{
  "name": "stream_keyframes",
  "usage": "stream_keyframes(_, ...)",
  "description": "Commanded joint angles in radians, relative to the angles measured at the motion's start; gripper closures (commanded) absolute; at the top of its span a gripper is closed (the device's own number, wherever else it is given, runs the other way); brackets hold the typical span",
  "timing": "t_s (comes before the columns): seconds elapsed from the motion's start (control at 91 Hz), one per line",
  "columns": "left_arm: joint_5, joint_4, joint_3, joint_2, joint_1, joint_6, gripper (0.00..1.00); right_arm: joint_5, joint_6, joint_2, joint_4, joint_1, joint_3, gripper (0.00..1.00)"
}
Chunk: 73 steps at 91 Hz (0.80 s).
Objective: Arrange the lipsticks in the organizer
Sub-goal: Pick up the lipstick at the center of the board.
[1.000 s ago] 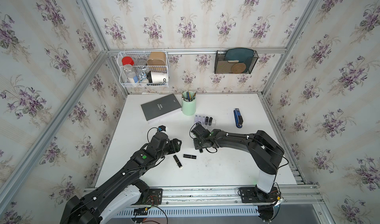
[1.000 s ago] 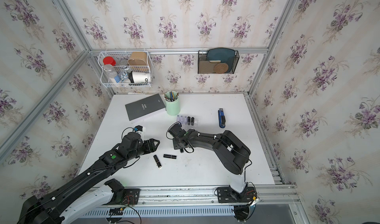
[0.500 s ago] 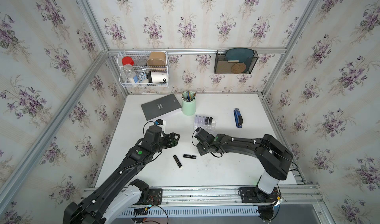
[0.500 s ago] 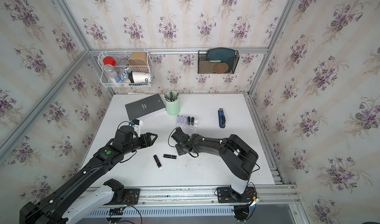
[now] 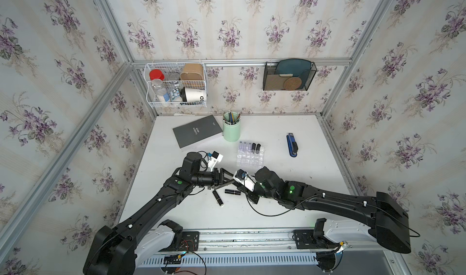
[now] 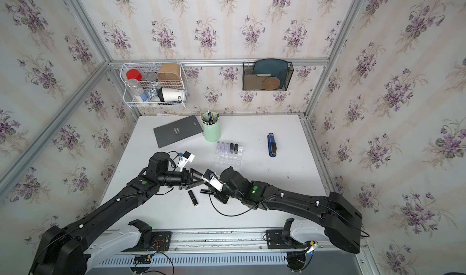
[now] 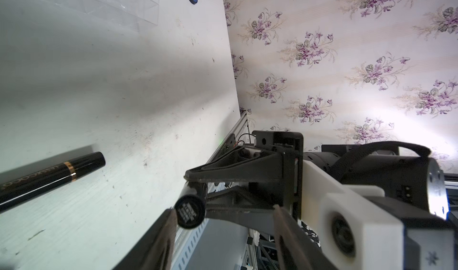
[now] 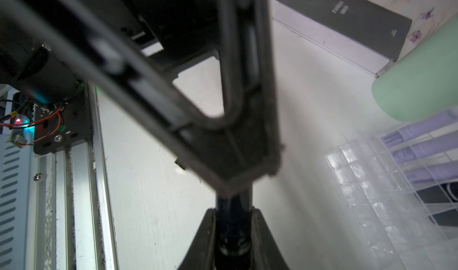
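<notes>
In the right wrist view my right gripper [image 8: 234,213] is shut on a glossy black lipstick [image 8: 234,234]. It holds the tube off the table, pointing at my left gripper [image 5: 228,179], whose jaws stand open round the tube's free end [image 7: 189,211]. That end touches one left finger [image 7: 161,234], and a wide gap separates it from the other finger. Two black lipsticks [image 5: 218,198] [image 5: 232,191] lie on the table just below both grippers. The clear organizer [image 5: 249,160] holds three lilac lipsticks [image 5: 244,145] and two black ones [image 5: 256,147] in its far row.
A mint-green pen cup [image 5: 231,129] and a dark book [image 5: 198,131] stand behind the organizer. A blue stapler [image 5: 292,145] lies to its right. A white wire basket [image 5: 176,84] and a black mesh rack [image 5: 288,75] hang on the back wall.
My right gripper has shut on a black lipstick, lifted it and turned it leftward. My left gripper has swung right to meet it, and its jaws have narrowed round the tube's end.
</notes>
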Motion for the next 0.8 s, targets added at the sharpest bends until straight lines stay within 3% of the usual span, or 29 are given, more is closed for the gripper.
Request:
stream_keyframes(0.0, 0.039, -0.004, -0.002, -0.009, -0.005, 0.036, 0.47, -0.023, -0.074, -0.014, 0.034, 0.002, 0.010, 0.87)
stream_keyframes(0.11, 0.025, -0.087, 0.024, -0.010, -0.008, 0.096, 0.55, -0.023, -0.095, -0.022, 0.028, 0.001, 0.013, 0.88)
stream_keyframes(0.275, -0.017, -0.205, 0.072, 0.006, -0.011, 0.192, 0.41, -0.029, -0.107, -0.033, 0.033, 0.003, 0.011, 0.88)
stream_keyframes(0.451, -0.041, -0.231, 0.095, 0.038, -0.033, 0.225, 0.44, -0.034, -0.111, -0.026, 0.031, 0.003, 0.020, 0.88)
stream_keyframes(0.582, -0.045, -0.232, 0.107, 0.044, -0.039, 0.231, 0.61, -0.036, -0.118, -0.019, 0.028, 0.003, 0.027, 0.88)
stream_keyframes(0.791, -0.048, -0.230, 0.120, 0.043, -0.045, 0.230, 0.77, -0.014, -0.119, -0.003, 0.028, 0.003, 0.039, 0.87)
